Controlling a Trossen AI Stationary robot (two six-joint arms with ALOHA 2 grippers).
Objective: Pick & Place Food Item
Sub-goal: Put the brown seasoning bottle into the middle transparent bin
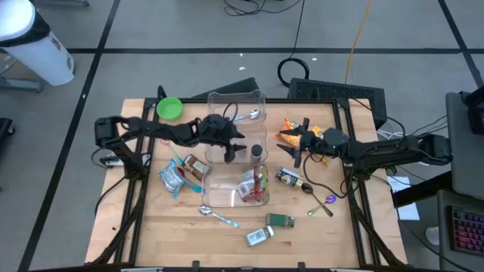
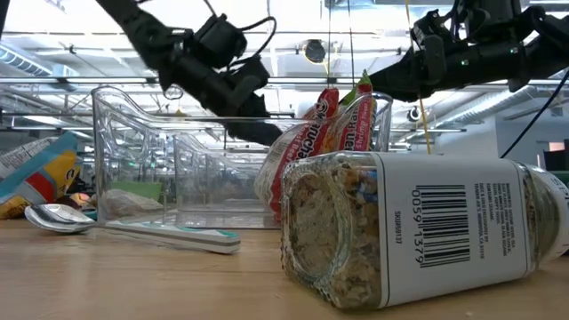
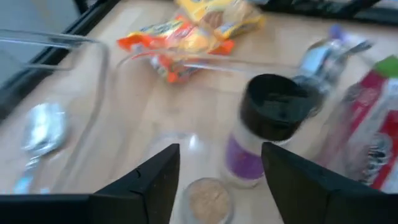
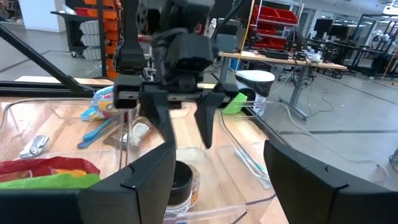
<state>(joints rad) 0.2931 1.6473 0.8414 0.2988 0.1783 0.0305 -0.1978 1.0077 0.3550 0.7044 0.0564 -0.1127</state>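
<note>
My left gripper [image 1: 240, 149] hangs open over the far clear bin [image 1: 236, 102], pointing slantwise down. Below its fingers, on the bin floor, stand a spice jar with a black lid and purple label [image 3: 266, 127] and a small round tan-topped container [image 3: 208, 198]; the fingers touch neither. My right gripper [image 1: 286, 145] waits open and level just right of that bin, beside an orange snack bag [image 1: 291, 134]. The right wrist view looks across at the left gripper [image 4: 188, 140] above the black-lidded jar [image 4: 180, 182].
A near clear bin [image 1: 227, 198] holds a red and green packet [image 1: 257, 183]. Loose on the table lie a green bowl [image 1: 169, 108], a blue-white bag [image 1: 172, 176], a seasoning jar on its side [image 1: 259, 236], a small bottle [image 1: 287, 177] and spoons [image 1: 218, 217].
</note>
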